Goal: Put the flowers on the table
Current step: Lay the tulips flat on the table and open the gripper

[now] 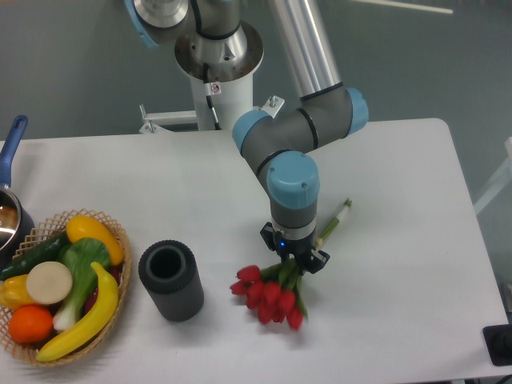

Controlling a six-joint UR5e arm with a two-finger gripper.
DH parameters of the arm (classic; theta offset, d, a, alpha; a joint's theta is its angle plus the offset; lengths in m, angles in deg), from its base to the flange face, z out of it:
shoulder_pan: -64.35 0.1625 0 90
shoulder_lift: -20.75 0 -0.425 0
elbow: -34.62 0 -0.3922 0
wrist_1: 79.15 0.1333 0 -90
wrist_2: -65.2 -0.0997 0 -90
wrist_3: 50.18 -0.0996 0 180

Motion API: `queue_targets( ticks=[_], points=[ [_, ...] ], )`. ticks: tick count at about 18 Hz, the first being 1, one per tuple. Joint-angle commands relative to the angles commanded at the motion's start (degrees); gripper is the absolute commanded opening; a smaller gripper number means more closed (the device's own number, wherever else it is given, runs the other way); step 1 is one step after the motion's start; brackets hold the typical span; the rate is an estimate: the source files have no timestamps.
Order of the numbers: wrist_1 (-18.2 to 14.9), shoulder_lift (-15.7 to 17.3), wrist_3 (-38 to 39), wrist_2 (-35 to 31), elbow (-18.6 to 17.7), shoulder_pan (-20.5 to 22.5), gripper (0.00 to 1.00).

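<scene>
The flowers (268,294), a bunch of red tulips, lie low over the white table (384,304) just right of centre, heads toward the front. Their green stems run up and right, with the cut ends (342,210) sticking out past the arm. My gripper (293,262) points straight down and is shut on the stems just behind the blooms. The fingertips are hidden by the stems and the leaves. I cannot tell whether the blooms touch the tabletop.
A dark grey cylindrical vase (170,280) stands empty to the left of the flowers. Further left a wicker basket (60,284) holds toy fruit and vegetables. A pot with a blue handle (10,164) sits at the left edge.
</scene>
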Motion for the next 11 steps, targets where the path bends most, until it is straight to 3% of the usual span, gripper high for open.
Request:
queue_targets(
  ticks=[1,2,4,11],
  points=[
    [0.17,0.18,0.09,0.17,0.44,0.00,0.96],
    [0.52,0.26,0.26,0.35,0.70,0.00,1.00],
    [1.05,1.05,0.70,0.53,0.70,0.26,1.00],
    [0.97,10.71,1.14,4.74,0.53,0.70,1.00]
  ],
)
